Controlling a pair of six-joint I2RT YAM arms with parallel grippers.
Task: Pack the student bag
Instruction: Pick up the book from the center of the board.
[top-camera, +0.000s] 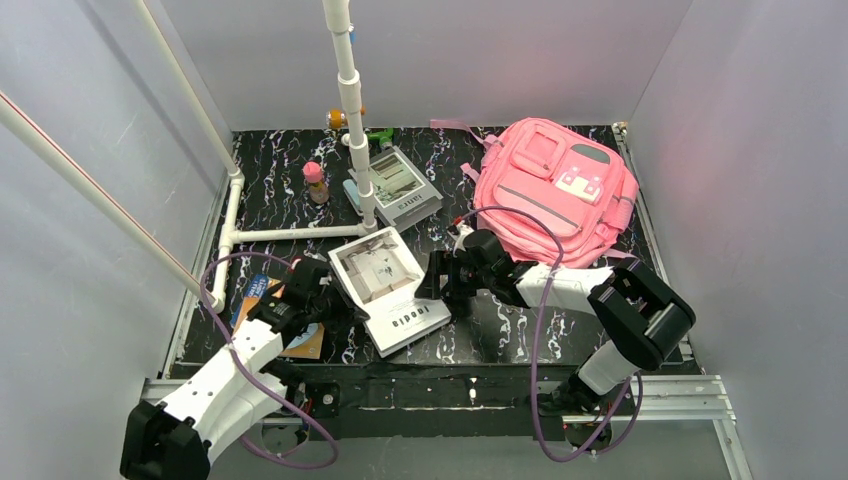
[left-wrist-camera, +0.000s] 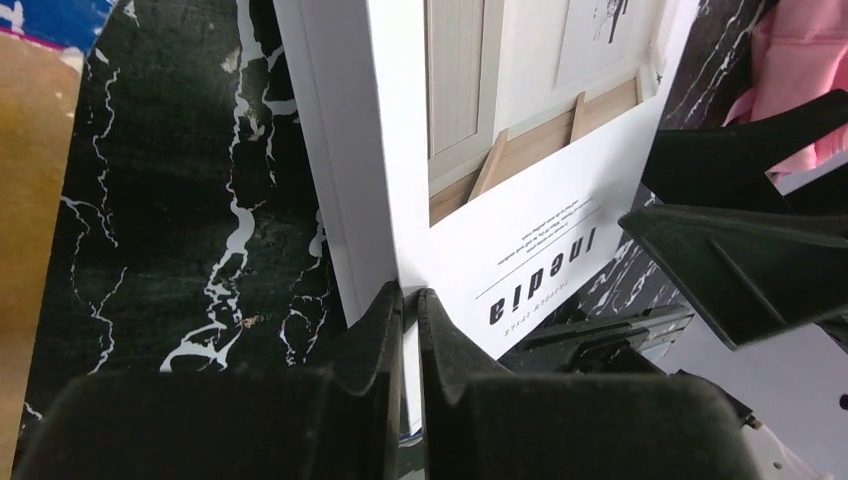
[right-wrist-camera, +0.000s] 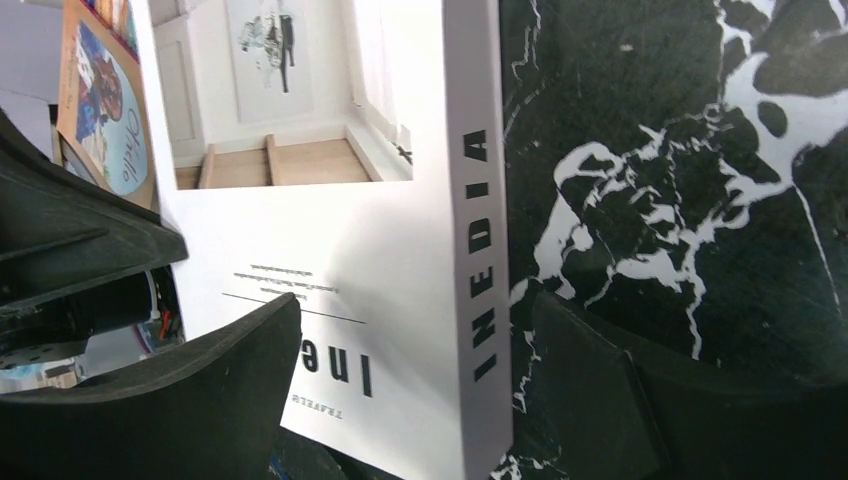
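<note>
As the top view shows it, white book (top-camera: 388, 290): it lies between the two claws, with the left claw (top-camera: 325, 292) at its left edge and the right claw (top-camera: 434, 285) at its right edge.
Student bag (top-camera: 555, 190), top view: beyond the right claw and off to its right, well apart from the book, front patch up. I cannot tell whether a pocket is unzipped.
Left claw (left-wrist-camera: 410, 335), left wrist view: clamped together on the thin near edge of the book (left-wrist-camera: 520, 230). The bite looks shallow.
Right claw (right-wrist-camera: 420, 390), right wrist view: jaws apart, one finger (right-wrist-camera: 200, 390) over the cover, the other on the desk (right-wrist-camera: 700, 150) side of the spine.
Step in hand: probably a two-claw lift.
How to do it well: close the right claw squarely across the spine first, then raise both claws level and slowly.
Risk: the book may pivot out of the left pinch.
</note>
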